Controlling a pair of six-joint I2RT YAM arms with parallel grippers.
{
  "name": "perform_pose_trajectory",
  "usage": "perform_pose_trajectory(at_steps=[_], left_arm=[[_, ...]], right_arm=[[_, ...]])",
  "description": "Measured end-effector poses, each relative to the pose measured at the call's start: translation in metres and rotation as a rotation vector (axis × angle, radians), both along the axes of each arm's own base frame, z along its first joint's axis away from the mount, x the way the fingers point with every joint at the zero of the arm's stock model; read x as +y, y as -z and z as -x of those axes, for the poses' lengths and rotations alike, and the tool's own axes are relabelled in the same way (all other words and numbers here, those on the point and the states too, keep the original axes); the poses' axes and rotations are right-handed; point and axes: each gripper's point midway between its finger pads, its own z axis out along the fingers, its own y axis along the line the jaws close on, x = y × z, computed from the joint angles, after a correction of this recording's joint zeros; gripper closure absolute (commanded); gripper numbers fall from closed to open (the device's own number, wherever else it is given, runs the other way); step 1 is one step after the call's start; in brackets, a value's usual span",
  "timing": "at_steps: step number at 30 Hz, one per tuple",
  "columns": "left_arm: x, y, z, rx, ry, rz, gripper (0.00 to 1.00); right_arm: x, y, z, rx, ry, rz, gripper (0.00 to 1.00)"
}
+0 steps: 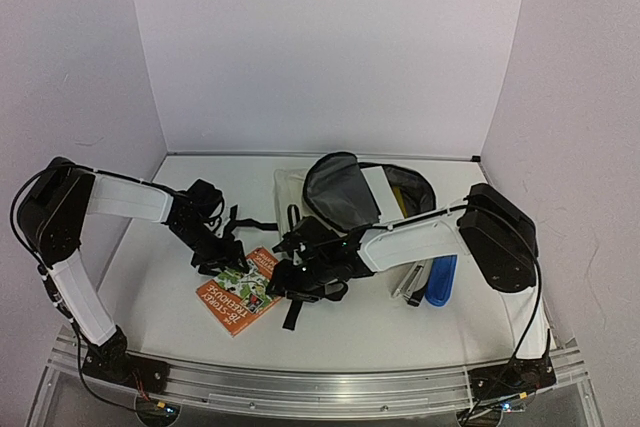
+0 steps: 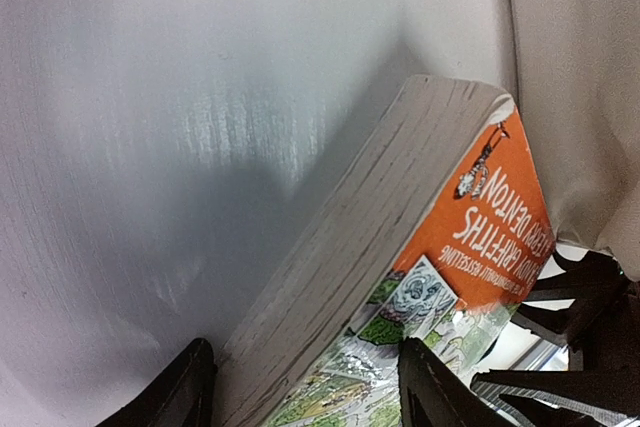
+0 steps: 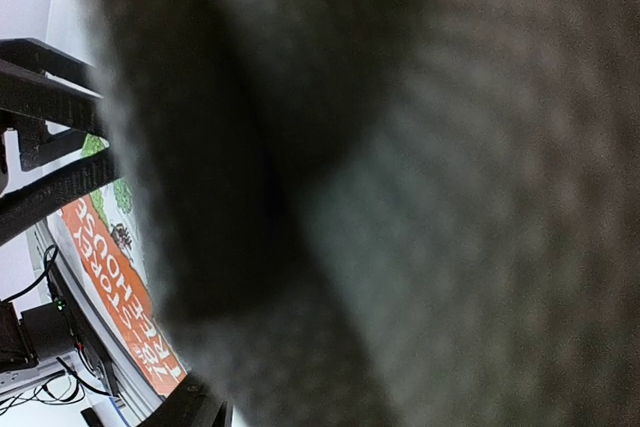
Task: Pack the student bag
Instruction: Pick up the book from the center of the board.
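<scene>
The student bag [image 1: 300, 190] lies at the back middle, cream with its grey lining [image 1: 340, 192] raised open. An orange and green book [image 1: 238, 292] lies in front of it on the left. My left gripper [image 1: 218, 255] is at the book's far edge. In the left wrist view its fingers [image 2: 190, 387] stand apart, straddling the book [image 2: 400, 247] at its page edge. My right gripper [image 1: 308, 272] is low at the bag's front by the black straps [image 1: 292, 312]. Grey fabric [image 3: 420, 197] fills the right wrist view and hides the jaws.
A blue flat item [image 1: 441, 280] and a grey pen-like item [image 1: 411, 282] lie on the table right of the bag, under the right arm. White walls close in the back and both sides. A metal rail [image 1: 320, 382] runs along the near edge.
</scene>
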Motion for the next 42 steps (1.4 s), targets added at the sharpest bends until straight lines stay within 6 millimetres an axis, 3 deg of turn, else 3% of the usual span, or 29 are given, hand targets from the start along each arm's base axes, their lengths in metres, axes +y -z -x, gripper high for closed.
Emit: perform_pose_trajectory(at_steps=[14, 21, 26, 31, 39, 42], left_arm=[[-0.005, -0.003, 0.004, 0.031, -0.075, 0.067, 0.68], [-0.01, -0.012, 0.009, 0.045, -0.11, 0.127, 0.67], [-0.025, -0.022, 0.012, 0.057, -0.105, 0.227, 0.62], [-0.036, -0.026, 0.018, 0.071, -0.088, 0.283, 0.67], [-0.033, -0.033, 0.02, 0.023, -0.074, 0.251, 0.95], [-0.028, -0.045, 0.021, -0.026, -0.082, 0.22, 0.98]], right_arm=[[-0.01, 0.001, -0.013, 0.012, 0.027, 0.047, 0.49], [-0.013, 0.002, -0.022, -0.002, 0.051, 0.055, 0.49], [-0.011, 0.002, -0.026, -0.014, 0.06, 0.052, 0.49], [-0.009, 0.001, -0.028, -0.021, 0.063, 0.043, 0.49], [-0.005, -0.001, -0.032, -0.05, 0.069, 0.018, 0.48], [0.0, -0.008, -0.032, -0.081, 0.064, -0.024, 0.43]])
